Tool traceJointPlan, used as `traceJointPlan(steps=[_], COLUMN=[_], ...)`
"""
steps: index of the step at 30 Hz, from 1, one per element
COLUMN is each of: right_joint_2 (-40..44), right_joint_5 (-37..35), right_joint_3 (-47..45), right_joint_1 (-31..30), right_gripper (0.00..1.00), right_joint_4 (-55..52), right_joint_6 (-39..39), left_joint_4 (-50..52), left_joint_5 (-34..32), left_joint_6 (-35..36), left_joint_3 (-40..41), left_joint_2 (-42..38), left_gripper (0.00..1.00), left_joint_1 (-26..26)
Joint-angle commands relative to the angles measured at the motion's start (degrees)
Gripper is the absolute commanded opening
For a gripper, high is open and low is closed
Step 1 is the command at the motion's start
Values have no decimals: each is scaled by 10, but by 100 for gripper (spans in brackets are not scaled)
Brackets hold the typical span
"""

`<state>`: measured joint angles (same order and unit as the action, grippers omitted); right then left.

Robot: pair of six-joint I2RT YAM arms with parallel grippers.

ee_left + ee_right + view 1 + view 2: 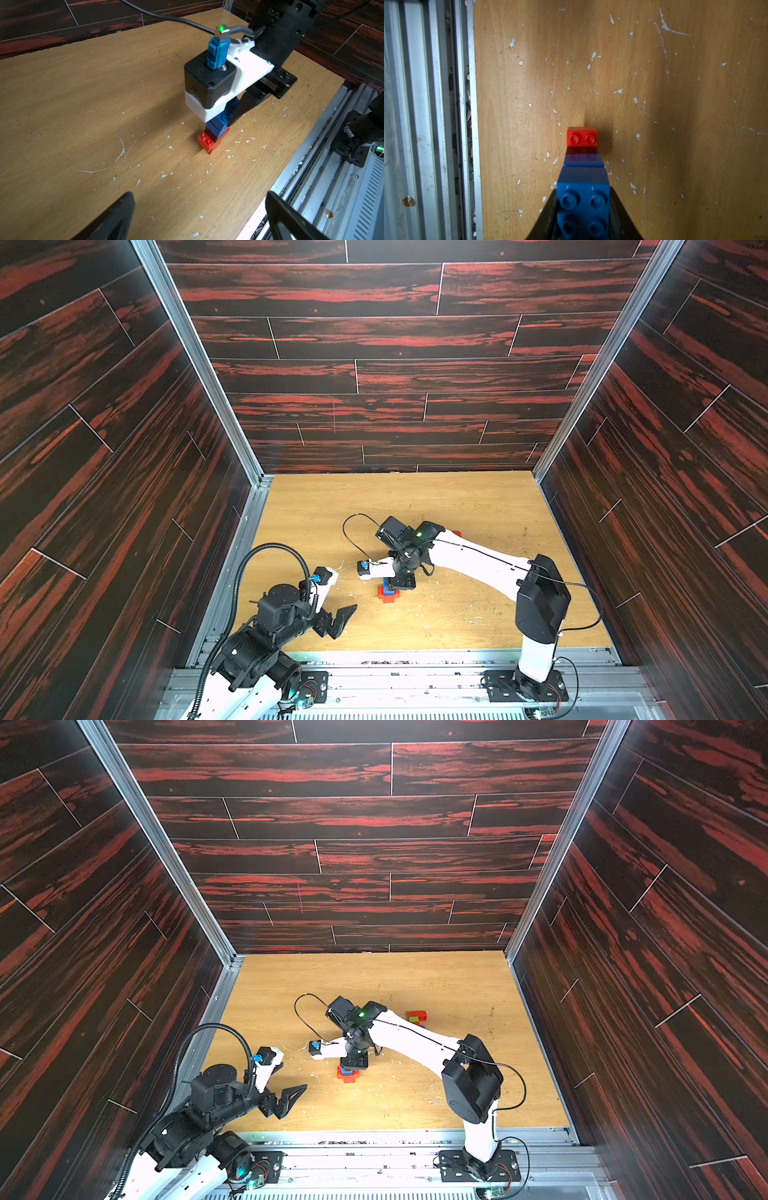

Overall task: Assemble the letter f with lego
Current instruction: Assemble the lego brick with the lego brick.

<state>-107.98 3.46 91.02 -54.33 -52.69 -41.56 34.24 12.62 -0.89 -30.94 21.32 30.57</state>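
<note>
A small lego stack point(388, 594) point(348, 1074) stands mid-table toward the front. A red brick point(207, 142) point(582, 137) is at its base, with a black one and two blue ones point(583, 161) above it. My right gripper point(583, 209) points straight down and is shut on the top blue brick point(220, 119), its black fingers point(244, 108) against the brick's sides. My left gripper point(340, 620) point(199, 216) hovers open and empty near the front left, well short of the stack.
A small pile of red and lime green bricks point(417, 1016) lies behind the right arm, with only a red corner point(457, 534) showing in a top view. A metal rail point(332, 166) runs along the table's front edge. Dark panel walls enclose three sides.
</note>
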Motion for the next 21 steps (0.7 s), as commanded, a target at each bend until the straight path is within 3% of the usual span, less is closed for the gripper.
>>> traceJointPlan(steps=[1,21], right_joint_2=[-17,-60], right_joint_5=[-12,-47], right_joint_3=[-4,-13], right_joint_1=[-4,-38], right_gripper=[23,22], right_joint_4=[-27,-46], right_joint_6=[-9,-42], left_joint_4=[-4,-4], left_joint_5=[5,8], left_joint_6=[2,3], left_joint_3=[4,4], left_joint_2=[-3,-7], left_gripper=[100,100], left_joint_1=[3,4])
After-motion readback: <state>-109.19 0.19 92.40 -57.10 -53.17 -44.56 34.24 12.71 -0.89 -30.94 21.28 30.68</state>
